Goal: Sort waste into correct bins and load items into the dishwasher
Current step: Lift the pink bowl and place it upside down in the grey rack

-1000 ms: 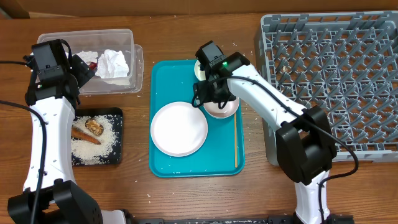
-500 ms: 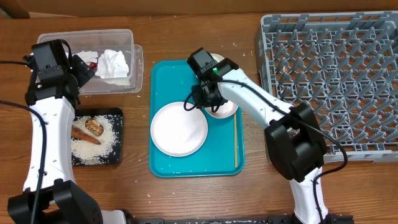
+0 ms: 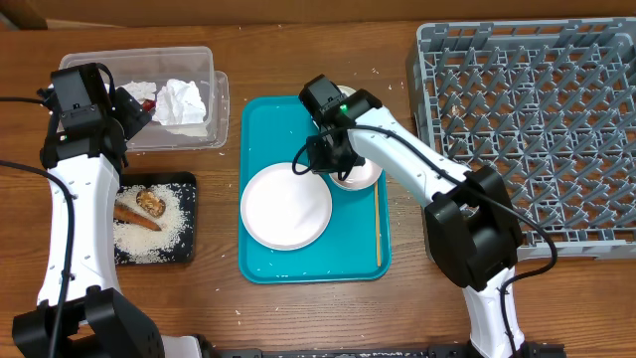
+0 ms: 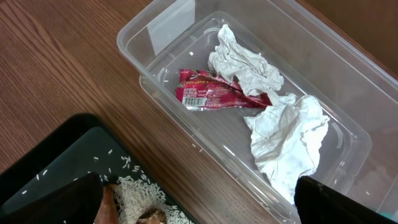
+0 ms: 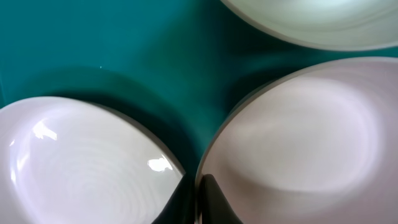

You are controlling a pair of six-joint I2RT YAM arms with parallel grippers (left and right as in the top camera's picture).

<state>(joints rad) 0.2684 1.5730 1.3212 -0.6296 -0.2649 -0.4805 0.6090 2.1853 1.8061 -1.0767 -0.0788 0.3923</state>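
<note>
Teal tray carries a white plate and a white bowl. The right pincer clamps the bowl's rim, and the left pincer gapes over a clear plastic bin.

Light in the overhead view is even and bright, the picture sharp, with only soft shadows on the tray. My right wrist view is too close and blurred: small glare spots on the plate, a milky bowl, dark shadow between them. My left wrist view is clear, with a pale reflection on the plastic bin, upper left.
</note>
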